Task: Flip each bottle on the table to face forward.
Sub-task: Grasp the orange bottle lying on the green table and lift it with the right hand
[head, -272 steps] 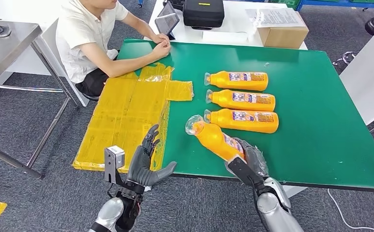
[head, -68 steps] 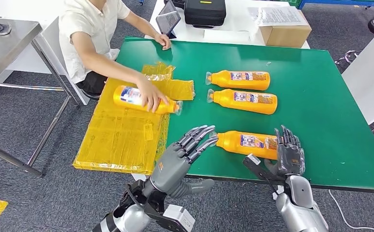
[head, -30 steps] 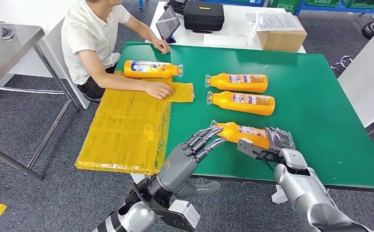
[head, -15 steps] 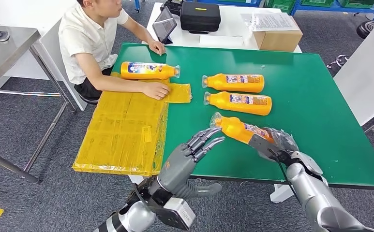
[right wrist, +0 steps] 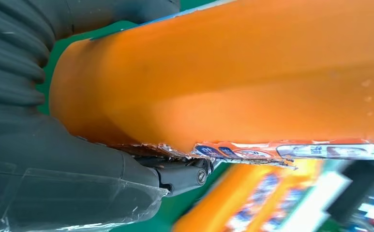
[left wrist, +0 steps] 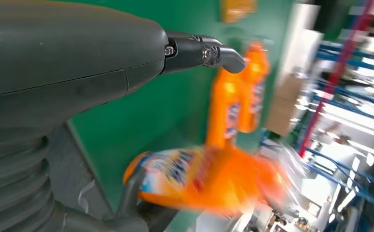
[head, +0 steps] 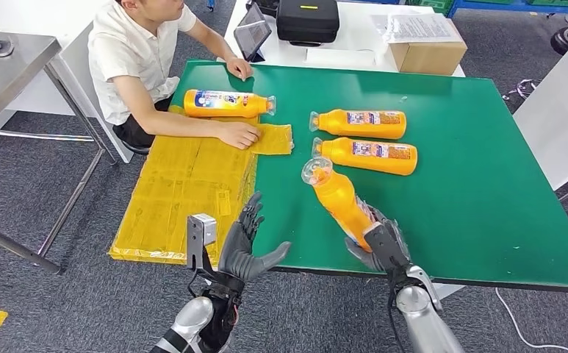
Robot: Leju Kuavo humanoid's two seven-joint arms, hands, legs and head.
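A: Head view: over a green counter point(head: 486, 184), the right hand point(head: 380, 246) grips an orange bottle point(head: 338, 200) at its base, tilted up; left hand point(head: 245, 246) spread, empty.

B: Wrist views: bottle point(right wrist: 233, 72) looks stiff, slick-wrapped; best held mid-body. Label point(left wrist: 175, 169) blurred, unreadable.

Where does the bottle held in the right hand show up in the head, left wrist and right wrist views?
Head view: the held bottle stands tilted at the table's near edge, its base in the right hand.
Left wrist view: the same bottle is a blurred orange shape beyond the left hand.
Right wrist view: its orange body is close up, against the hand.
Shared landmark: the green table.
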